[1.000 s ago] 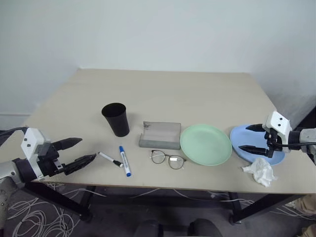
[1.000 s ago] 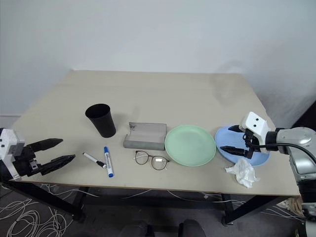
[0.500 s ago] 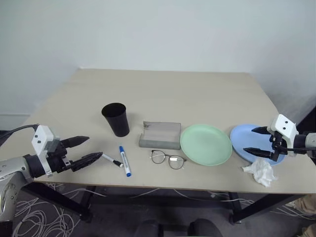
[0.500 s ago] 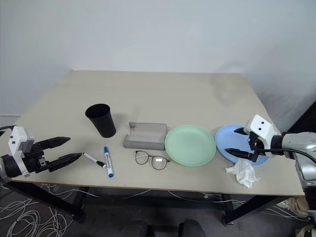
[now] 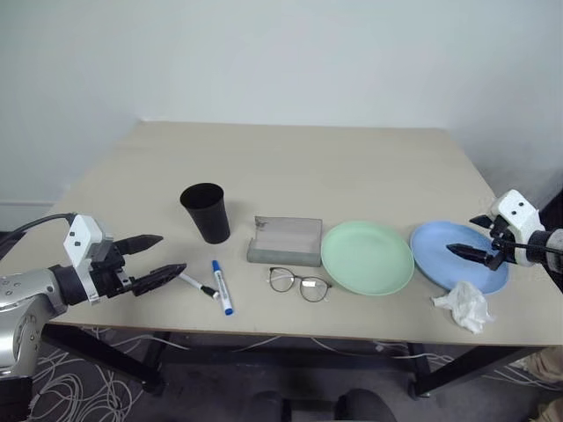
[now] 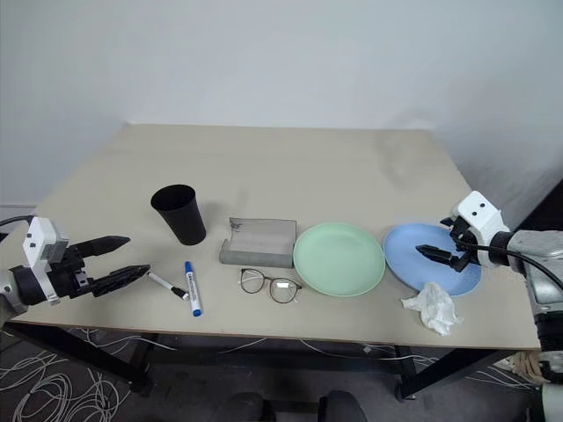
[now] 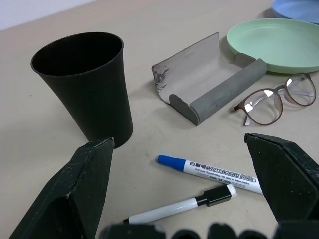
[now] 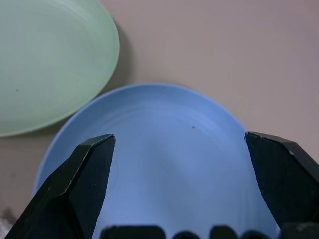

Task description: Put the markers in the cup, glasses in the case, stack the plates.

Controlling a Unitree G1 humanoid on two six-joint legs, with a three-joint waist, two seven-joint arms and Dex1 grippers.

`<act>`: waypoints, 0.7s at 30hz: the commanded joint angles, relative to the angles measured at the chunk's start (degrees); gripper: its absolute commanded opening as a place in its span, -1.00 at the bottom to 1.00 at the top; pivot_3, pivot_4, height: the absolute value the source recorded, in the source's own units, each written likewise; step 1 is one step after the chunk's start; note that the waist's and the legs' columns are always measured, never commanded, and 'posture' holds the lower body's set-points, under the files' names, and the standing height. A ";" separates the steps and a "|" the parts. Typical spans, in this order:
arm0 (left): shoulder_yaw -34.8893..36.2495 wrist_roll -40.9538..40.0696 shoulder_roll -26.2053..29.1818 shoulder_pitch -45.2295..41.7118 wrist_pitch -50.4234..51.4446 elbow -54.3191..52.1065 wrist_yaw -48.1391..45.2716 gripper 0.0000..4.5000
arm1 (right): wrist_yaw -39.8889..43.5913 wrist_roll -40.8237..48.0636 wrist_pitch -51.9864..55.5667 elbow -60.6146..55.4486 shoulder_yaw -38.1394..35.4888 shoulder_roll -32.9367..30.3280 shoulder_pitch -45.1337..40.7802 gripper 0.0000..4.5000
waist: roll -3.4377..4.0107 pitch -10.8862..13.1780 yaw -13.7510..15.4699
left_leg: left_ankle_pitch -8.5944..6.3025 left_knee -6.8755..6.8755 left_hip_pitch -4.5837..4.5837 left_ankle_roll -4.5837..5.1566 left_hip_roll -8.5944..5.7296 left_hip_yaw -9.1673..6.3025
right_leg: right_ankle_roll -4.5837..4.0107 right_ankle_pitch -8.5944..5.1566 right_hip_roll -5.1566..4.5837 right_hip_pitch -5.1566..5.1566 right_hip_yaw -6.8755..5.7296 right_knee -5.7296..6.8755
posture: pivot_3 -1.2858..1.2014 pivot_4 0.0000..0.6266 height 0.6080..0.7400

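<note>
Left gripper (image 5: 158,256) has crept toward the markers (image 5: 211,286); right gripper (image 5: 475,237) has drawn back over the blue plate (image 5: 444,251). Both wide, empty. Marker pickup next, likely: close on one, carry to the cup (image 5: 206,212).

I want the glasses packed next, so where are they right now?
In the left eye view the glasses lie folded near the table's front edge, just in front of the open grey case, between the blue-capped marker and the green plate.

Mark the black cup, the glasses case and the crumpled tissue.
black cup (image 5: 205,214), left eye view, on its side wall.
glasses case (image 5: 285,241), left eye view, on its open grey lining.
crumpled tissue (image 5: 464,304), left eye view, on its middle folds.
</note>
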 commanded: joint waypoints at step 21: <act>-2.78 -1.41 0.48 -8.15 -2.43 2.22 -5.07 0.98 | -1.56 -1.39 -4.33 19.09 -2.84 -4.22 -5.77 1.00 | 0.07 -0.01 -0.08 | 0.01 -0.01 -0.01 0.02 -0.01 0.04 | 0.00 0.00 -0.01 -0.01 0.00 0.00 | 0.03 -1.00 0.96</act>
